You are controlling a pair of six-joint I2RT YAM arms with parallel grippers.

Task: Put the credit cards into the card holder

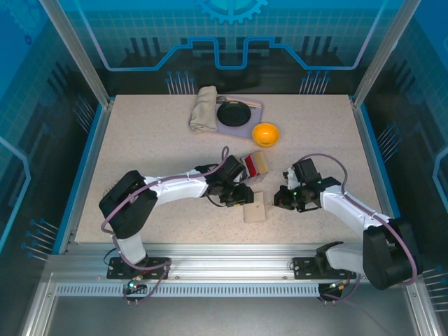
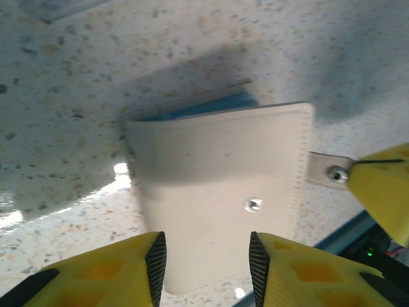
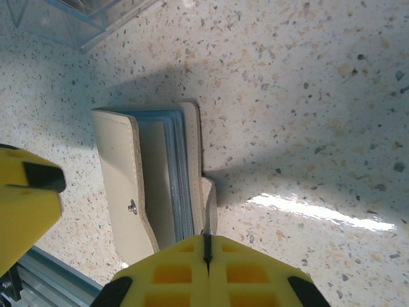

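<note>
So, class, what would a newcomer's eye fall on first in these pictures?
The cream card holder lies mid-table between the two arms, its blue-grey slots just showing. The right end effector is pinched shut on its strap, while the left end effector hovers open over its cover. Farther back, a bright orange bowl stands out.

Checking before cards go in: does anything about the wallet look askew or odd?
Yes: the card holder is not lying shut; its cream cover gapes, showing blue sleeves, while the right hand pinches its snap tab. The left hand is open over the cover. Nothing looks spilled or damaged.
</note>
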